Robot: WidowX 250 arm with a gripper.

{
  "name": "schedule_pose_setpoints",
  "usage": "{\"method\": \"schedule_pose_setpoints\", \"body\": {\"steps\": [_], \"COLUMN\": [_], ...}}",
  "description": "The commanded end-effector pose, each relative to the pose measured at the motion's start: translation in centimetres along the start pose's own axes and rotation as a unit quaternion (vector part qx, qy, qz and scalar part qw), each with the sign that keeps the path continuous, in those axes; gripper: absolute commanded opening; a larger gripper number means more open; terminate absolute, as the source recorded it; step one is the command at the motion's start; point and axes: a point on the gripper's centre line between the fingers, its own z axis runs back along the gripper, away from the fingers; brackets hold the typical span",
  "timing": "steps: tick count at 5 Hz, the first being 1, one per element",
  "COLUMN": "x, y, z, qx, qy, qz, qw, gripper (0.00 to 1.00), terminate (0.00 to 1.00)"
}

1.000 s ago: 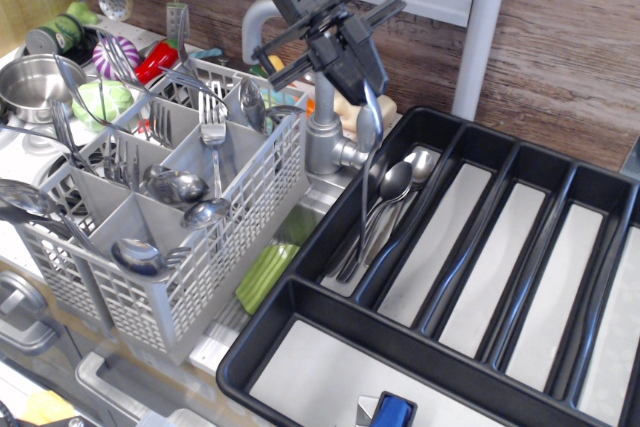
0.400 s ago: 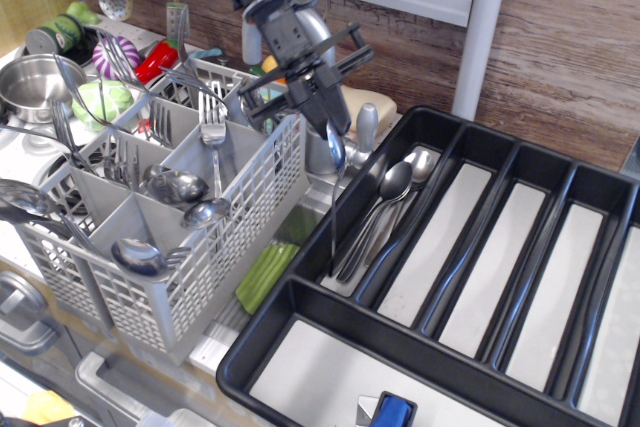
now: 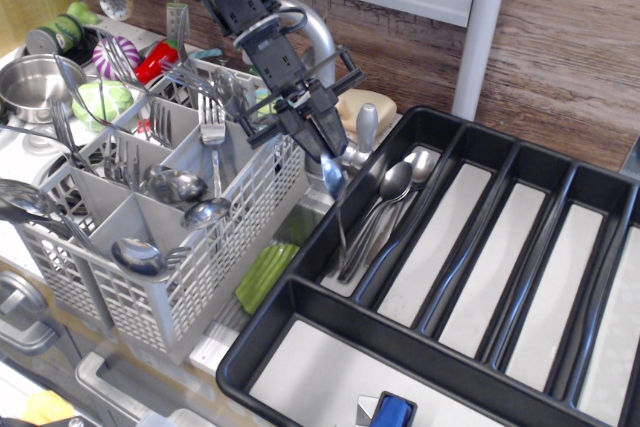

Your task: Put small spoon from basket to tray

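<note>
My gripper (image 3: 320,150) hangs over the gap between the basket and the tray, shut on the small spoon (image 3: 334,178). The spoon hangs bowl up, and its thin handle reaches down into the tray's leftmost long compartment. The light grey lattice basket (image 3: 240,212) stands at the left and holds several spoons and forks. The black tray (image 3: 300,292) fills the right side. Several spoons (image 3: 394,185) lie in its leftmost compartment, beside the held spoon's handle.
A steel pot (image 3: 28,82) stands at the far left behind the basket. A faucet (image 3: 318,35) and a soap dispenser (image 3: 367,125) stand behind my gripper. A green object (image 3: 265,273) lies between basket and tray. A blue object (image 3: 393,412) sits in the tray's front compartment.
My gripper has moved left and down with the spoon. The spoon's handle now reaches lower into the tray's leftmost compartment.
</note>
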Motion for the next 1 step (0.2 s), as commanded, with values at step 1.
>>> {"method": "schedule_pose_setpoints", "body": {"steps": [1], "x": [-0.01], "y": [-0.15], "z": [1.58], "qx": [-0.005], "qy": [-0.034], "qz": [-0.017], "qw": [0.9993], "gripper": [1.0], "terminate": [1.0]}}
